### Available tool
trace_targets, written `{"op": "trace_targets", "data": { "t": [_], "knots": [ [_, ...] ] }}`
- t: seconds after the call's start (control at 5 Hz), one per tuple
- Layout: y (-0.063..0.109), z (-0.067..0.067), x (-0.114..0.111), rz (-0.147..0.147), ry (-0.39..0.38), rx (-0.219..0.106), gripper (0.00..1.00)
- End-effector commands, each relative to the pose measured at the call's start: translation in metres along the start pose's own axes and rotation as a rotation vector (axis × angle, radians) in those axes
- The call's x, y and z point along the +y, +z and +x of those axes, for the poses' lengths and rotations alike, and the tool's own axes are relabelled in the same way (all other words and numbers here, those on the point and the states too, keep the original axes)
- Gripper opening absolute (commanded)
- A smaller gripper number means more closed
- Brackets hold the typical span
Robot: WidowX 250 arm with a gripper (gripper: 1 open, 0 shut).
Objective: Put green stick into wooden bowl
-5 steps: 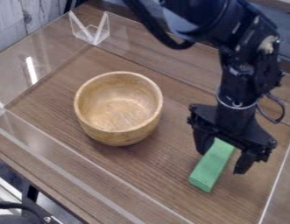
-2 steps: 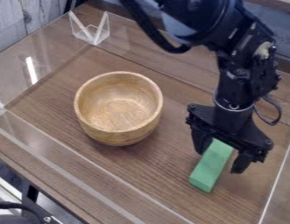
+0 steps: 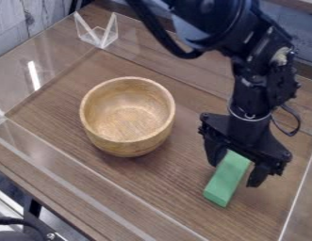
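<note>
From here I see the bowl (image 3: 128, 115) on the wooden table (image 3: 114, 193), left of the arm (image 3: 234, 42) in the view. The stick (image 3: 222, 184) lies on the table too, near the bowl but apart from it, outside its rim. The black gripper (image 3: 245, 168) is over the stick's far end with its jaws spread wide, covering part of it, and I can't tell whether they touch. A clear rack (image 3: 100, 30) sits near the far edge, well apart from the stick.
</note>
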State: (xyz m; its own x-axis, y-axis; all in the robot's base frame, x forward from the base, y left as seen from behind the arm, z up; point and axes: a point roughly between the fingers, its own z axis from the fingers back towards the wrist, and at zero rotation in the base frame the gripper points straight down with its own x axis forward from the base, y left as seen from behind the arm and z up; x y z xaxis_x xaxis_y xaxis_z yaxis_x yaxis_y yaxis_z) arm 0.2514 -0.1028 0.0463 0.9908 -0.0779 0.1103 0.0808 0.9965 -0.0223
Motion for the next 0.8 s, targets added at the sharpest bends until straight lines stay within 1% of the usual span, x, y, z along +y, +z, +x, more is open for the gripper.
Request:
{"op": "trace_targets", "data": {
  "t": [0.0, 0.6],
  "knots": [
    [0.0143, 0.0080, 0.0009, -0.011, 0.006, -0.053, 1.00],
    [0.0171, 0.0092, 0.0011, -0.017, 0.012, -0.069, 1.00]
  ]
}}
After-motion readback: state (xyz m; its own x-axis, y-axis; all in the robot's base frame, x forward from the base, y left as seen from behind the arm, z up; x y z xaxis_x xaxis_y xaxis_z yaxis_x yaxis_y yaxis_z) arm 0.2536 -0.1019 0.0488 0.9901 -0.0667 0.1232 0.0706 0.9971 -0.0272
